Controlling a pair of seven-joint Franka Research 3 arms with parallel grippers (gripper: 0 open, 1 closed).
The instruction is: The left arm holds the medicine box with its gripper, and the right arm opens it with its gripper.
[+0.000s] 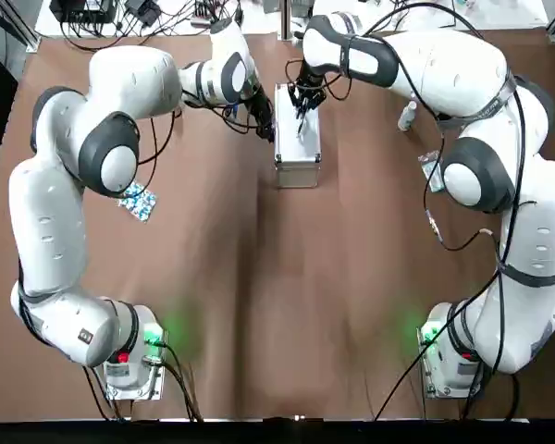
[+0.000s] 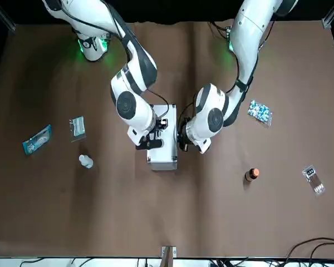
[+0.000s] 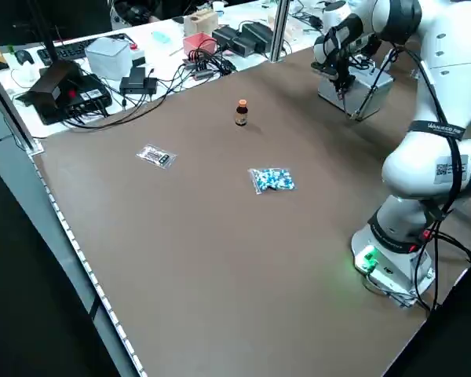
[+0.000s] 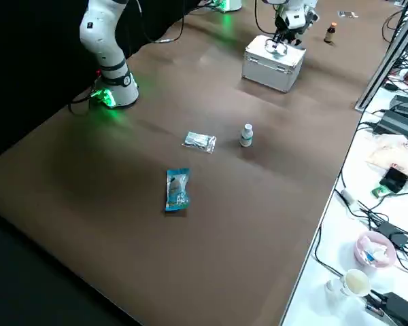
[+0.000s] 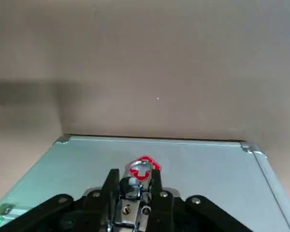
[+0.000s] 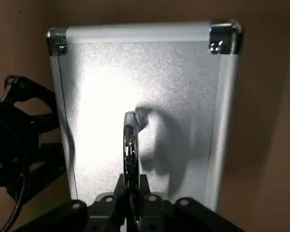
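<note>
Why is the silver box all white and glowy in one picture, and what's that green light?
Right wrist view: glare whitens the medicine box, with a soft shadow beside the handle the right gripper pinches. Top view: green base lamps tint the table nearby; the left gripper sits at the box's side.
</note>
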